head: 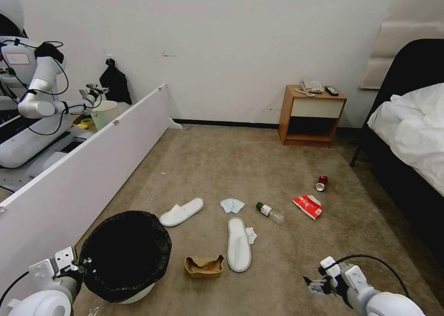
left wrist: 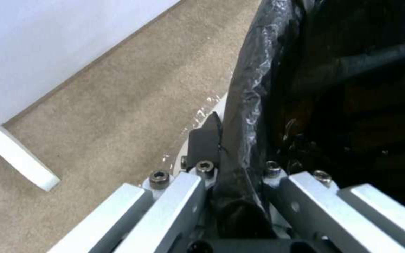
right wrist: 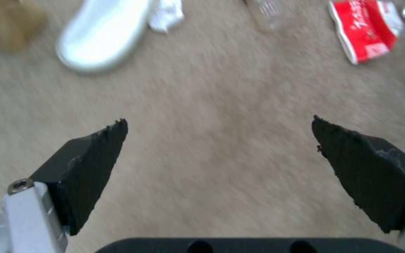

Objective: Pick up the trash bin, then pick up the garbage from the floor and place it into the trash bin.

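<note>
The trash bin [head: 127, 253], white with a black bag over its rim [left wrist: 254, 88], hangs at the lower left with my left gripper [head: 79, 266] shut on its rim. Garbage lies on the carpet: two white slippers [head: 181, 212] [head: 238, 244], a brown cardboard scrap [head: 204, 265], white tissues [head: 231, 205], a green-capped bottle [head: 270, 212], a red snack packet [head: 308, 206] and a red can [head: 321, 183]. My right gripper [head: 315, 284] hovers open above bare carpet at the lower right. In the right wrist view its fingers [right wrist: 95, 168] are wide apart, with a slipper [right wrist: 102, 33] and the packet [right wrist: 364, 30] beyond.
A long white panel [head: 83, 172] runs along the left, with another robot [head: 32, 94] and a pale green bucket [head: 104, 114] behind it. A wooden nightstand [head: 312, 116] stands at the far wall and a bed [head: 411, 135] fills the right side.
</note>
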{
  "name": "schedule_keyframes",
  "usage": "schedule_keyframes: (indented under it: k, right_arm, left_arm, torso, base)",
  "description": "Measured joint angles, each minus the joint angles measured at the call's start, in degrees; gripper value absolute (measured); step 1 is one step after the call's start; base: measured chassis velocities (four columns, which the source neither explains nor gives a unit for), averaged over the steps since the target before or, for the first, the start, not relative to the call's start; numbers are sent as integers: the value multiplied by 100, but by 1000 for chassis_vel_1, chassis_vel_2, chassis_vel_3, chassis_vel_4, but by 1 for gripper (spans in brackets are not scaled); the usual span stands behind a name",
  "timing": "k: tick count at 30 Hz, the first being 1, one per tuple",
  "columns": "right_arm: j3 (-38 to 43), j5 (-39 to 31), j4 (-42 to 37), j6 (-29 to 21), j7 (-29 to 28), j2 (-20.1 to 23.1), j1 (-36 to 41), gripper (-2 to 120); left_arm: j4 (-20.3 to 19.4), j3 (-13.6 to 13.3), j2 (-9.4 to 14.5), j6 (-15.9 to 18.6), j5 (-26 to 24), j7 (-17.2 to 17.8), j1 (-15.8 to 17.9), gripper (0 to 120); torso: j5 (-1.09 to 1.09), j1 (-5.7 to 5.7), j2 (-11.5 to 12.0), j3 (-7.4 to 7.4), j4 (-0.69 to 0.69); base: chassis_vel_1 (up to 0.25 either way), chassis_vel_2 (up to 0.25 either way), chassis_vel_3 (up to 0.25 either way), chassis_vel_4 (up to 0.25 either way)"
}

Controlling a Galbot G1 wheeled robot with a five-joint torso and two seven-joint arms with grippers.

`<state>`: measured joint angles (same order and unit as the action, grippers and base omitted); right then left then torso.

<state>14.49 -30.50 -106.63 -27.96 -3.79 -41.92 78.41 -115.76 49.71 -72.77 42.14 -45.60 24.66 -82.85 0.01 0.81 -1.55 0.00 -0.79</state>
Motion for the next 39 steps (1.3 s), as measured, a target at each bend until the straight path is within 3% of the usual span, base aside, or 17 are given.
schedule_keyframes:
  k: [5, 10, 17, 22, 39]
  right_arm:
    - [-205, -132, 153, 602, 31, -303, -261, 100]
    - [-567, -362, 161, 751, -349, -444, -597, 100]
    - [-1032, -534, 280, 510, -693, -657, -1124, 100]
    - [-1537, -1047, 581, 93, -1025, -878, -1681, 100]
    - [-2575, -1892, 1768, -138, -1566, -1461, -2644, 100]
  left_arm:
    - [9, 7, -23, 0, 20, -3, 1, 1]
    - [12, 6, -34, 0, 25, -3, 16, 1]
    - [25, 7, -49, 0, 33, 0, 35, 1]
    - [48, 13, -75, 0, 36, 5, 64, 1]
    - [127, 22, -104, 0, 25, 9, 140, 1]
  torso:
    - [-1, 0, 0, 0, -2]
    - [0, 0, 0, 0, -1]
    - [0, 0, 0, 0, 0]
    - [-2, 0, 0, 0, -1]
    - [-1, 0, 0, 0, -2]
  base:
    - [0, 0, 0, 0]
    - [0, 0, 0, 0]
    - [0, 0, 0, 0]
    - [0, 0, 0, 0]
    - [0, 0, 0, 0]
